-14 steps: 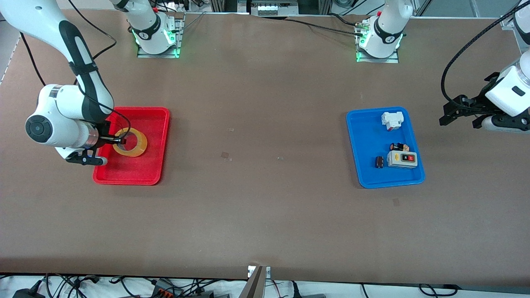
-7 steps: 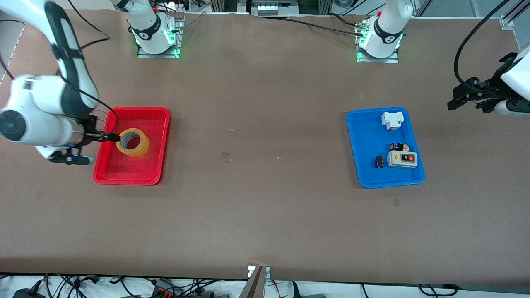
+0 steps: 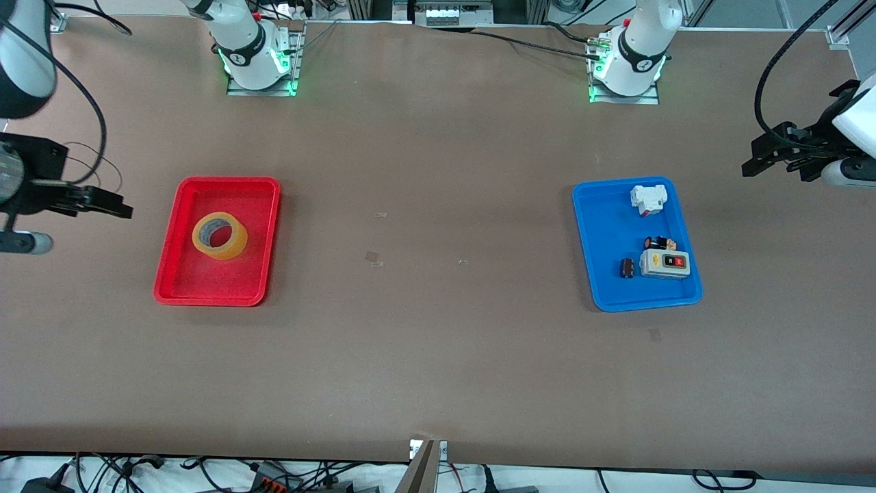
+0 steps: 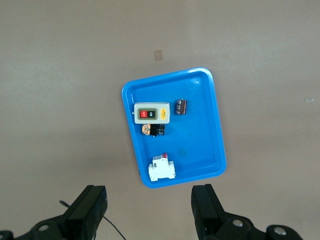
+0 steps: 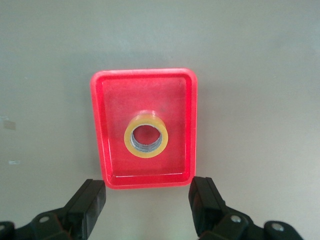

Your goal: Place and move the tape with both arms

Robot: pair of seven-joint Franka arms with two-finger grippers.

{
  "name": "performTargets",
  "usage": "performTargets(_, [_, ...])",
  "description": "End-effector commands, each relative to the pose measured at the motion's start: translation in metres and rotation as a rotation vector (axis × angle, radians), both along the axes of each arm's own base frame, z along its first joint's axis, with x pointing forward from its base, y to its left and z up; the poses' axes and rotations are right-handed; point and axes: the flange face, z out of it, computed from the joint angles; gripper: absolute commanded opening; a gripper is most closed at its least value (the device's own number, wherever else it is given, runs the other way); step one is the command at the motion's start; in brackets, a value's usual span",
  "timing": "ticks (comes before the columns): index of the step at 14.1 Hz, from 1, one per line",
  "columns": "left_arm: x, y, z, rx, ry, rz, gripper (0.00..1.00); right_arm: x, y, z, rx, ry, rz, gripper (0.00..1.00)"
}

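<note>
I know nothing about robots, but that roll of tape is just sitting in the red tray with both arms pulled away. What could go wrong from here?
The tape lies flat in the red tray; an open right pincer coming back for it might catch the raised rim. The roll lies loose, so a glancing touch could slide it instead of gripping it. If the tape goes to the blue tray, the grey switch box and other small parts leave little room at one end.

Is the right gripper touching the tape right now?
Apart. The front view shows the right gripper open over bare table, outside the red tray where the tape lies.
</note>
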Motion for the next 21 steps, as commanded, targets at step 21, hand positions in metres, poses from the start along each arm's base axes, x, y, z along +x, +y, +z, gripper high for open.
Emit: performTargets(21, [-0.001,-0.008,0.005,0.015,0.001,-0.002,1.00,-0.066,-0.005,0.013,0.051,-0.123,0.076,1.00])
